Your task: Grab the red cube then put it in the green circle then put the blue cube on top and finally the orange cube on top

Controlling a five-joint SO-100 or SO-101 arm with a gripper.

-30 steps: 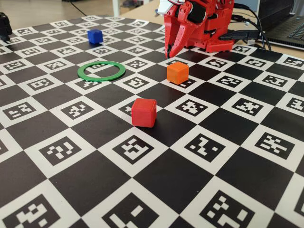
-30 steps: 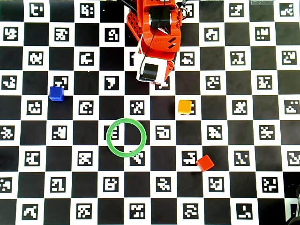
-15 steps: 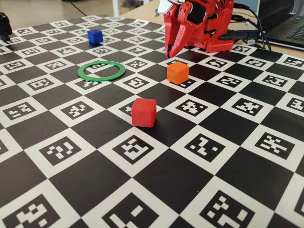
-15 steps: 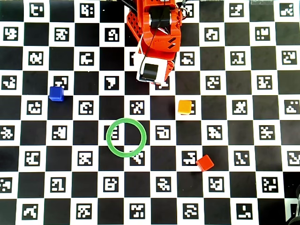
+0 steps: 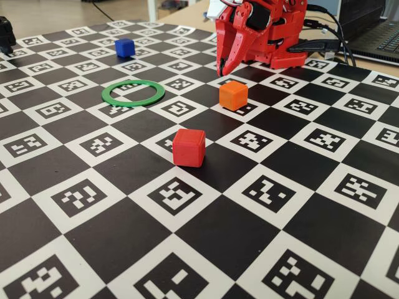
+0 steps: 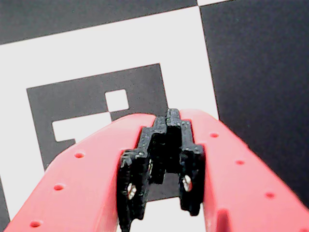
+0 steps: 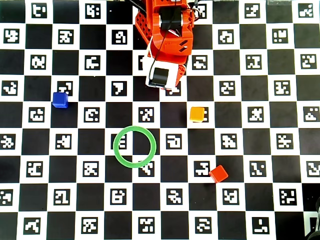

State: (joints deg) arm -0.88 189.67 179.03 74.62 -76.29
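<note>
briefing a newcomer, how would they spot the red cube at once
Start at the thin flat green ring on the checkered marker board. In the overhead view, look lower right: the small matte red plastic cube sits there, darker than the small bright-orange plastic cube above it.

— What lies under me?
— A surface (image 5: 206, 243) covered in black and white checks, each white square carrying a small coded marker.
— And past it?
— At the upper right of the fixed view I see a laptop (image 5: 377, 31) and dark cables (image 5: 340, 34).

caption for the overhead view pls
Red cube, orange cube and blue cube scattered around the empty green circle.
</note>
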